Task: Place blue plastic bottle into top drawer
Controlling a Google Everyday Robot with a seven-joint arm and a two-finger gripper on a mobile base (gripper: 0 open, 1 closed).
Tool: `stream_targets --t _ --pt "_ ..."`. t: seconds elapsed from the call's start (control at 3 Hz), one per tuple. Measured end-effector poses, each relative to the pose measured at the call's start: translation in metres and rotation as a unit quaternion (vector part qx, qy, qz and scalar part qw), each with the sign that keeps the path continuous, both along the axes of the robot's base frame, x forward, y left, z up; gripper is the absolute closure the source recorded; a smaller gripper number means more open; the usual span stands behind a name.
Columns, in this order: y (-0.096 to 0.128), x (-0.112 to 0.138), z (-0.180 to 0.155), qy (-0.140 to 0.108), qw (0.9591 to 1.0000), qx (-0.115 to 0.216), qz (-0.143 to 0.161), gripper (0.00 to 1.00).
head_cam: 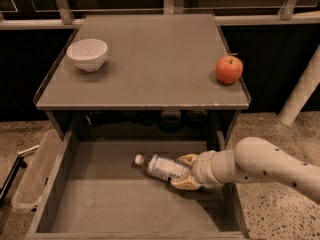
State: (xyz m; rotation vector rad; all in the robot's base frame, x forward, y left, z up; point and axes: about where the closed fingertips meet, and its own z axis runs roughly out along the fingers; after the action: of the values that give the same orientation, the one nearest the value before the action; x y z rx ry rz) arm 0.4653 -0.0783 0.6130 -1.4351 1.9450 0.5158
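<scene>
Nearest the observer, the top drawer [110, 201] stands pulled out beneath the front of the desk. Its grey floor is bare except for one item.

The blue plastic bottle [161, 167] lies on its side inside this drawer, right of centre. Its white cap points left and its base points toward the right wall. A shadow sits directly under it, but contact with the drawer floor cannot be confirmed.

The hand [182, 173] is inside the drawer at the right side, on a white arm [270, 166] that enters from the right. Its tan fingers [187, 159] are opening around the base end of the bottle, one on the far side and one on the near side.

A clear plastic bin [31, 171] rests on the ground just beside the drawer's left wall.

Further back, the desk [155, 59] carries a white bowl [87, 54], upright at the left. A red apple [229, 69] sits near the right edge, well apart from the bowl.

A white post [300, 91] leans to the right of the desk.
</scene>
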Motion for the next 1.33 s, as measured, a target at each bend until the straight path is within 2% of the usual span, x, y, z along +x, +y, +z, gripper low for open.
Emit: stream_targets --t 1.0,1.33 --pt "0.0001 0.0000 0.0000 0.000 1.0000 0.000 0.000 0.11" --pt "0.0001 0.0000 0.0000 0.000 1.0000 0.000 0.000 0.00"
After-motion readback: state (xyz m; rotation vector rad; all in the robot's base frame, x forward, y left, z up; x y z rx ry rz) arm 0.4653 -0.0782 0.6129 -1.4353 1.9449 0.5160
